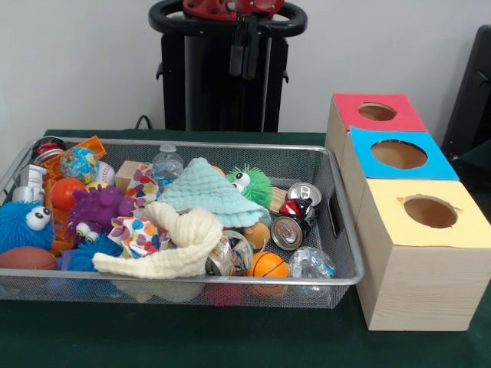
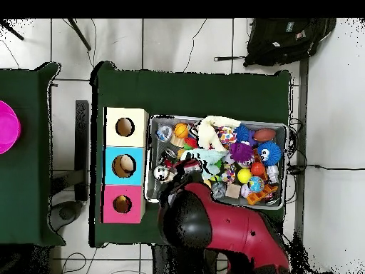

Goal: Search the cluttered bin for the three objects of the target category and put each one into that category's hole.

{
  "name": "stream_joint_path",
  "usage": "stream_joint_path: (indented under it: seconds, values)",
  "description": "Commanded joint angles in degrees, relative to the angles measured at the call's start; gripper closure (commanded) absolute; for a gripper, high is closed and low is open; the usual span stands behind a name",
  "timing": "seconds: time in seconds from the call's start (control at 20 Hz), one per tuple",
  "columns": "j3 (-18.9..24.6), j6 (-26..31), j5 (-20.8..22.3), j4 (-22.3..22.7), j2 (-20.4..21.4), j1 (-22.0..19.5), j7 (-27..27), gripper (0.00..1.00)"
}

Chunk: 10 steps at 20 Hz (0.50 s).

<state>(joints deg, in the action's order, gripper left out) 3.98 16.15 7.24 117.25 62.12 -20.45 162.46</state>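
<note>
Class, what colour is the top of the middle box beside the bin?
Blue top, with a round hole; clearest in the front view.

A silver wire-mesh bin (image 1: 337, 230) sits on a dark green tabletop (image 1: 230, 337). At three o'clock of it stand pale wood boxes topped pink (image 1: 377, 112), blue (image 1: 399, 154) and yellow (image 1: 430, 212). Inside the bin: a mint-green cloth (image 1: 205, 193), a cream cloth (image 1: 173, 244), a purple spiky toy (image 1: 98, 207), a blue fuzzy toy (image 1: 23, 224) with white eyes, an orange basketball (image 1: 268, 264), a green spiky toy (image 1: 252, 182) and a heart-patterned multicoloured cloth (image 1: 136, 231).
</note>
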Motion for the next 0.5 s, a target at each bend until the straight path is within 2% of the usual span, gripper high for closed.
stream_joint_path:
  seconds: [0.05, 0.3, 0.5]
  values:
    - [10.41, -5.73, 5.65, 6.22, -1.53, -4.87, -7.92, 0.0]
    - [10.63, -7.65, 8.52, 5.16, -3.3, -5.67, -5.91, 0.0]
    - [7.05, -9.6, 10.54, 1.53, -6.84, -2.4, -3.12, 0.0]
